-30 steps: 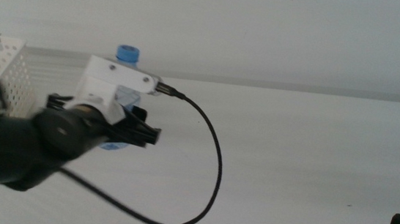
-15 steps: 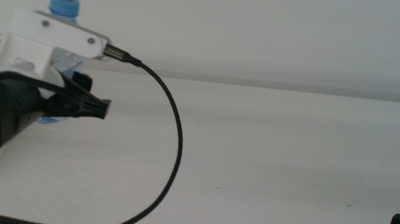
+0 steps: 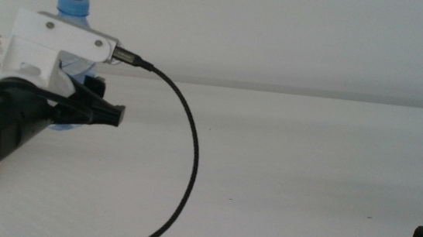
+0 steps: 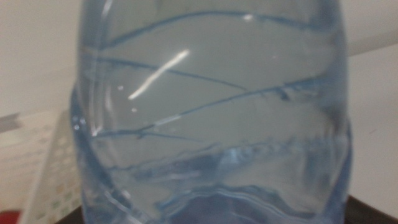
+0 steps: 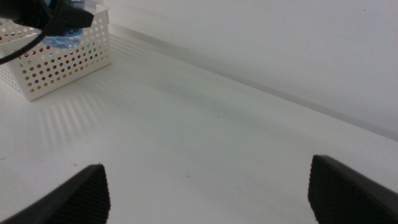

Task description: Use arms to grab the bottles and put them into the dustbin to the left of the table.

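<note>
Left gripper (image 3: 92, 107) clamped on water bottle (image 3: 75, 43), held raised, beside dustbin (image 5: 59, 62) at table's (image 3: 308, 167) left end, right gripper (image 5: 208, 190) jaws apart, parked high near table's front edge

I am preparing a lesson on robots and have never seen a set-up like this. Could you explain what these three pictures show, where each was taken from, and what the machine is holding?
These are two robot arms at a white table. The middle view looks over the table. The left gripper holds a clear water bottle with a blue cap, lifted near the picture's left edge. The left wrist view comes from a camera on that arm, so the bottle fills it. The right wrist view comes from the other arm, which waits high over the table; the right gripper has its dark fingers spread apart. That view also shows the white perforated dustbin at the table's far side.
</note>
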### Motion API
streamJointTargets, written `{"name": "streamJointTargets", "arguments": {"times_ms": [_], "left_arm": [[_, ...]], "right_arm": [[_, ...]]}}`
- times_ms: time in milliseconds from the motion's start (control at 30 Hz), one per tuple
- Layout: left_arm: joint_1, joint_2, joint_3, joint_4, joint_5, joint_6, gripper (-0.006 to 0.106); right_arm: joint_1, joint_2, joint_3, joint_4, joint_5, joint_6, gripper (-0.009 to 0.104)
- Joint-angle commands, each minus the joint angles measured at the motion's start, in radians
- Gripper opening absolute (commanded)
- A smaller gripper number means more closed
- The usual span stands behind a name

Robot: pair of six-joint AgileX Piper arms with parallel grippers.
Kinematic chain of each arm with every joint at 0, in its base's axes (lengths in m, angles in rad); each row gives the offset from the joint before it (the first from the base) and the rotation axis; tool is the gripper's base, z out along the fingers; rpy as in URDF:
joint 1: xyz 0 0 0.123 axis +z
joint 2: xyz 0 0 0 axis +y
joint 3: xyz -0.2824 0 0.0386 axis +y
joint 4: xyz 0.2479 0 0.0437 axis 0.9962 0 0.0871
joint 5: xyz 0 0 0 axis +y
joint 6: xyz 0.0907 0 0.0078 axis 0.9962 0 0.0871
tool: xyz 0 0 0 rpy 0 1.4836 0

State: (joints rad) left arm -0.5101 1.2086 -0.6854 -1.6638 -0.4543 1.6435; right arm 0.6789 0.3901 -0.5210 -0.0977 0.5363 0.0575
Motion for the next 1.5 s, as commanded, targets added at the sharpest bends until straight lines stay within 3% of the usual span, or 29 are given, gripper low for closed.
{"name": "streamJointTargets", "arguments": {"times_ms": [0,200,300,400,467,533,633,900,1167,1467], "left_arm": [[0.002,-0.012,-0.001,0.149,0.068,-0.152,-0.002],[0.056,-0.012,-0.001,0.464,0.273,-0.473,-0.002],[0.125,-0.012,-0.02,0.732,0.461,-0.743,-0.002],[0.227,-0.012,-0.104,1.059,0.727,-1.049,-0.002],[0.284,-0.006,-0.193,1.21,0.885,-1.197,-0.002],[0.344,0.007,-0.28,1.302,1.045,-1.275,-0.002],[0.455,0.048,-0.419,1.351,1.297,-1.273,-0.002],[0.781,0.287,-0.758,1.351,1.67,-1.051,-0.002],[0.98,0.51,-0.944,1.395,1.692,-1.015,-0.002],[1.008,0.671,-0.945,1.472,1.623,-0.959,-0.002]], "right_arm": [[-0.001,-0.004,0.003,-0.008,-0.012,-0.002,0.085],[-0.001,-0.004,0.003,-0.008,-0.012,-0.002,0.085],[-0.001,-0.004,0.003,-0.008,-0.012,-0.002,0.085],[-0.001,-0.004,0.003,-0.008,-0.012,-0.002,0.085],[-0.001,-0.004,0.003,-0.008,-0.012,-0.002,0.085],[-0.001,-0.004,0.003,-0.008,-0.012,-0.002,0.085],[-0.001,-0.004,0.003,-0.006,-0.012,-0.002,0.085],[-0.001,-0.004,0.003,-0.005,-0.012,-0.002,0.085],[-0.001,-0.004,0.003,-0.005,-0.012,-0.002,0.085],[-0.001,-0.004,0.003,-0.005,-0.012,-0.002,0.085]]}}
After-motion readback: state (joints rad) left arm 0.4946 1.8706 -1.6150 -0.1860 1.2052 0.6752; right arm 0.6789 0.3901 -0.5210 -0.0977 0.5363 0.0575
